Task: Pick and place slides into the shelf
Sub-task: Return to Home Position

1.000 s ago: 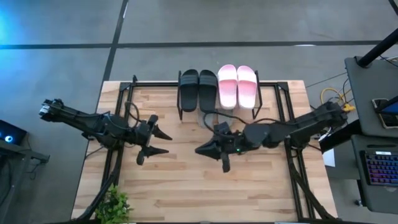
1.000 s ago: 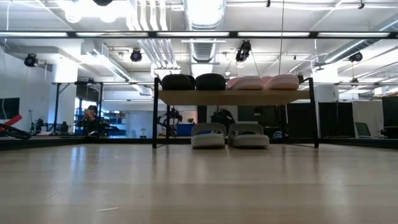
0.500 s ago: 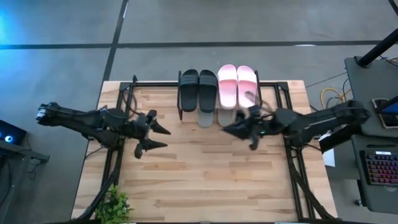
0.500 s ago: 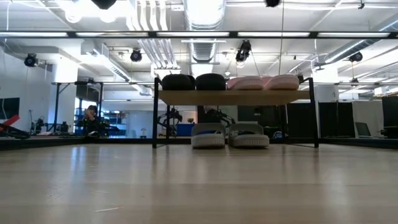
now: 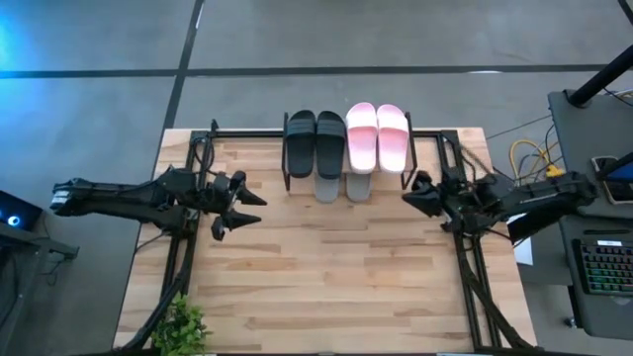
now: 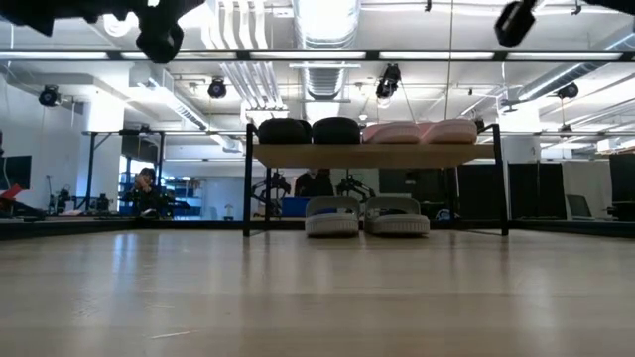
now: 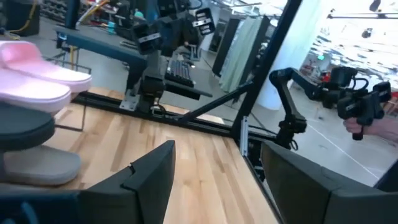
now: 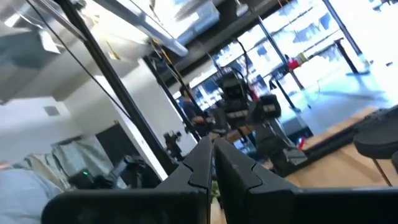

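The shelf (image 5: pixel 348 158) stands at the table's far middle. On its wooden top board (image 6: pixel 372 156) rest two black slides (image 5: pixel 315 143) and two pink slides (image 5: pixel 377 136), soles down. Two grey slides (image 6: pixel 367 215) sit on the table under the board, their heels (image 5: pixel 341 186) sticking out on the near side. My left gripper (image 5: pixel 247 206) hangs open and empty left of the shelf, pointing toward the table's right. My right gripper (image 5: pixel 410 188) is shut and empty, right of the shelf, pointing left. The left wrist view shows the slides' ends (image 7: pixel 37 81) off to one side.
A small green plant (image 5: pixel 181 326) stands at the near left corner. Dark frame rails (image 5: pixel 188 247) run along both sides of the table. A desk with a keyboard (image 5: pixel 603 267) is beyond the right edge. Bare wood (image 5: pixel 326 277) lies between the arms.
My right gripper has drawn back from the table's middle toward the right edge and a little toward the far edge, staying shut. My left gripper has swung slightly toward the far edge, still open. The slides have kept still.
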`<control>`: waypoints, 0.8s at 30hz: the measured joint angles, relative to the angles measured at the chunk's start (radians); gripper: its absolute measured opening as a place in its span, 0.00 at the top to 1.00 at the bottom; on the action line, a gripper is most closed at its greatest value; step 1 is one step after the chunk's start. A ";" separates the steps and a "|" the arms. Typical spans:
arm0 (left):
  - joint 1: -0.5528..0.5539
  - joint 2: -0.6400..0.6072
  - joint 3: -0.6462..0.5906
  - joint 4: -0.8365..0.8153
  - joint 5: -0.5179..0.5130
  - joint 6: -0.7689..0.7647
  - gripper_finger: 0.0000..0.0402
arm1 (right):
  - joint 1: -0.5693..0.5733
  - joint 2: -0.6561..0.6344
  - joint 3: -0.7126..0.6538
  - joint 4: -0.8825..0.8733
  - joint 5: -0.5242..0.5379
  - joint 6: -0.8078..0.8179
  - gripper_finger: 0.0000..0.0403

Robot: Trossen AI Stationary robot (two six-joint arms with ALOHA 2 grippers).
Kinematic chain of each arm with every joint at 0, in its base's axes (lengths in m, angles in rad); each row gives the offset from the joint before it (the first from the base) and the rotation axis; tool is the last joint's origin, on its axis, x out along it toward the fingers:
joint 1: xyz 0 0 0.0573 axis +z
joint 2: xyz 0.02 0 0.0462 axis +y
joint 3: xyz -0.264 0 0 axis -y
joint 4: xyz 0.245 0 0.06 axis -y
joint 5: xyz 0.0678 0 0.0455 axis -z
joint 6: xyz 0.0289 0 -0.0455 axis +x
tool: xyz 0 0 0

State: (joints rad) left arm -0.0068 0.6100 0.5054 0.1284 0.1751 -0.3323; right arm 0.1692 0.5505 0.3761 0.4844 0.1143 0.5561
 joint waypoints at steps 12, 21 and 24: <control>0.117 -0.018 -0.106 0.130 0.151 -0.030 0.44 | 0.000 -0.398 -0.222 0.008 0.010 -0.094 0.97; 0.155 0.035 -0.109 0.178 0.234 -0.032 0.44 | 0.000 -0.476 -0.366 0.115 0.010 -0.057 0.97; 0.158 0.069 -0.115 0.248 0.267 -0.029 0.44 | 0.000 -0.452 -0.368 0.112 -0.004 -0.038 0.97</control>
State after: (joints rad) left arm 0.1508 0.6794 0.3903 0.3764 0.4417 -0.3614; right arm 0.1692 0.0989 0.0078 0.5964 0.1101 0.5182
